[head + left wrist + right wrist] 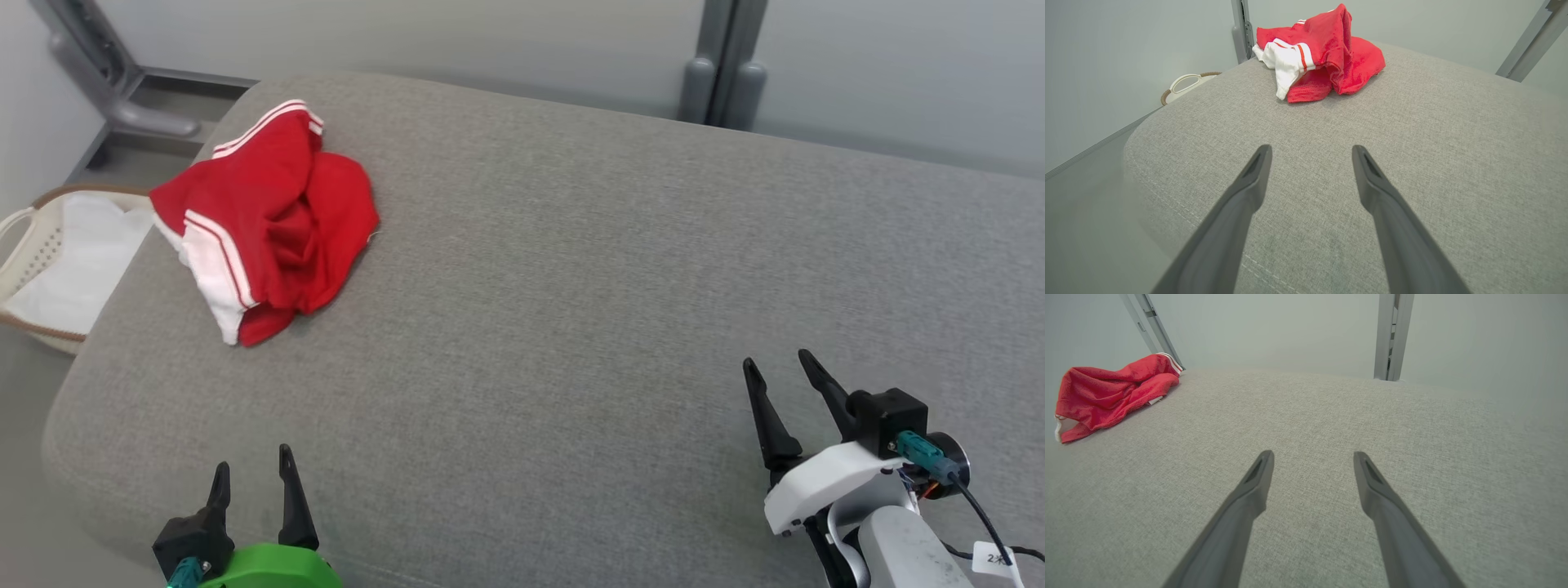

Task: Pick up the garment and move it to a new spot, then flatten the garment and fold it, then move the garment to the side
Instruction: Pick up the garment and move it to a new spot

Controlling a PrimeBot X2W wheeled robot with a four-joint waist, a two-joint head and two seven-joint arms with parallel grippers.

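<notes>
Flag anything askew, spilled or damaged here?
Only the red and white garment, crumpled in a heap near the far left edge of the grey cushion. No spill or damage; left gripper and right gripper open, clear of it.

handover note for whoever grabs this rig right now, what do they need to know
Left pincer: open, empty, at the near left edge of the grey cushion.
Right pincer: open, empty, over the near right of the cushion, well away from the garment.
Red and white garment: crumpled in a heap at the far left of the cushion, untouched; a basket sits on the floor just past that edge.
Done: nothing visible yet.
Left: pick up the garment, move it to a new spot, flatten it, fold it, move it to the side. The left pincer looks the nearer one to start.
</notes>
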